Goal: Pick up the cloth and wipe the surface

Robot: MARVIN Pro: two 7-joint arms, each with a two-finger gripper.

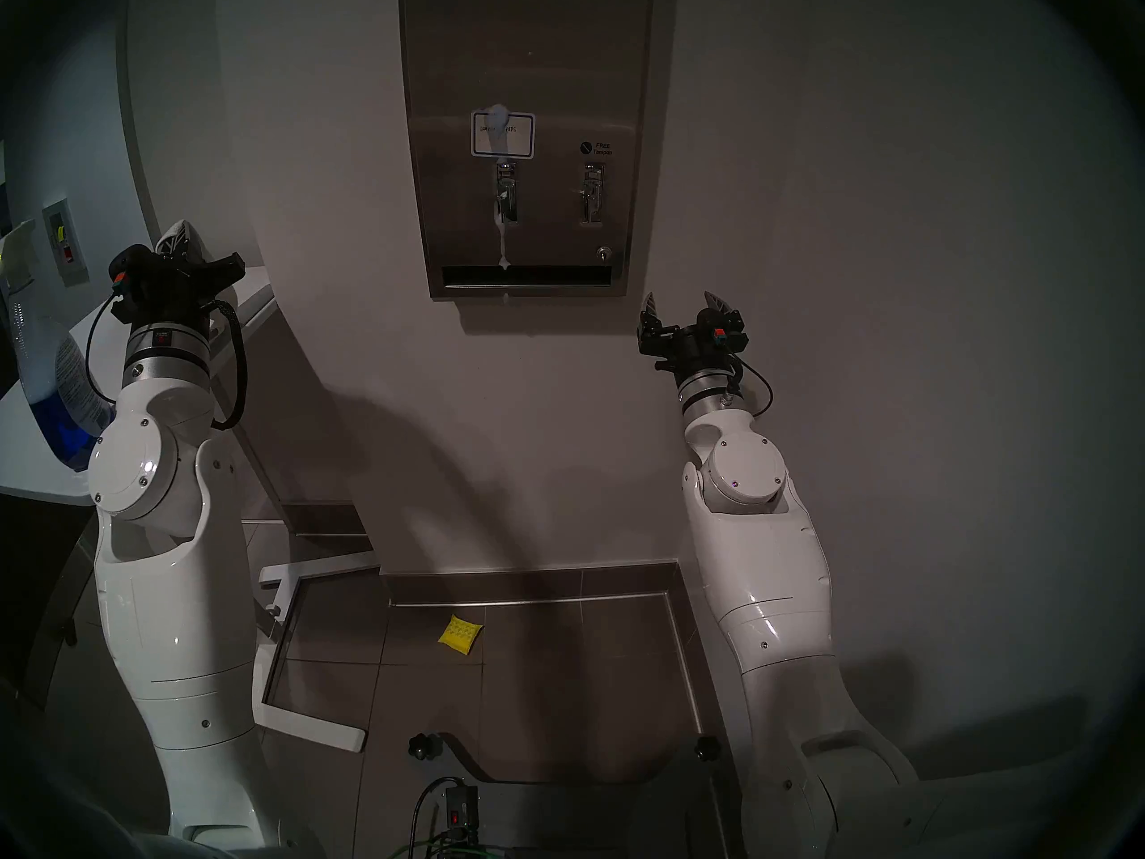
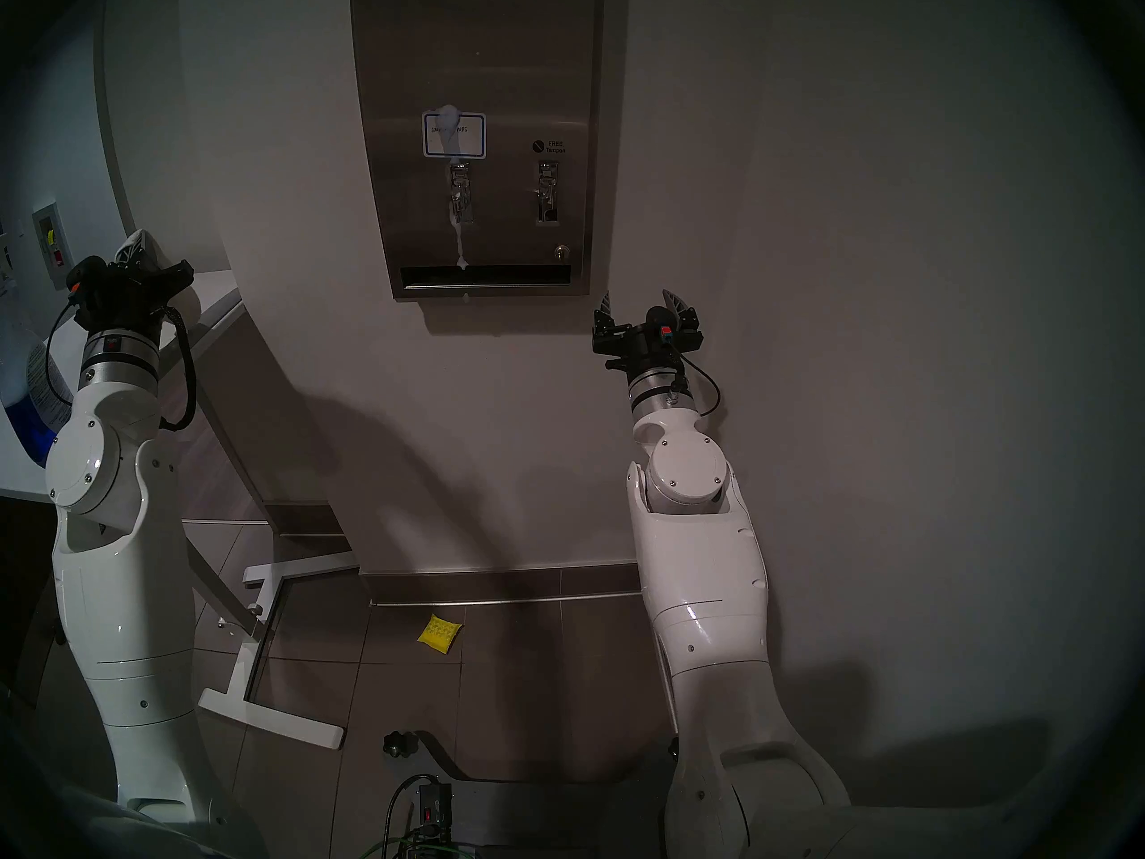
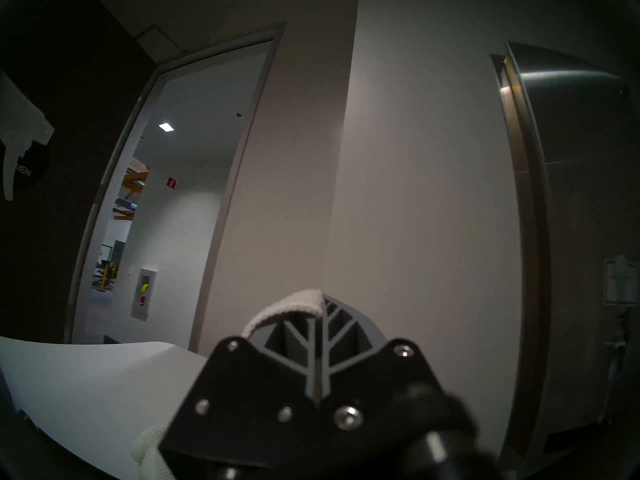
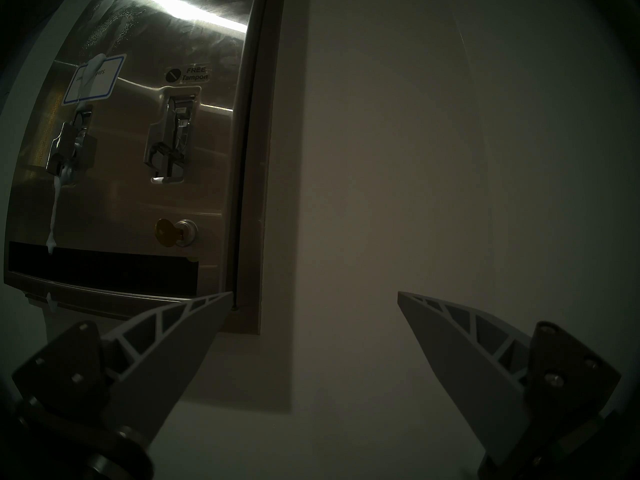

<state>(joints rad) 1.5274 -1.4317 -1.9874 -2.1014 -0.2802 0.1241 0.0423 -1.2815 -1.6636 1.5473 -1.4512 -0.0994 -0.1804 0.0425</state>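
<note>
On the dispenser (image 4: 214,129), "FREE Tampon" (image 4: 194,73)

We are standing in a public restroom. A steel wall dispenser (image 1: 526,126) is hanging over the tiled floor (image 1: 557,665), and a door sign (image 3: 24,171) is showing "MEN".

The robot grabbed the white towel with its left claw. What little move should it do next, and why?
Probably swing the left claw, shut on the off-white terry towel, rightward toward the tall brushed-steel wall dispenser. A white foamy streak runs from its blue-bordered label down past a chrome lever to the dark slot, unwiped. The open right claw holds nothing.
</note>
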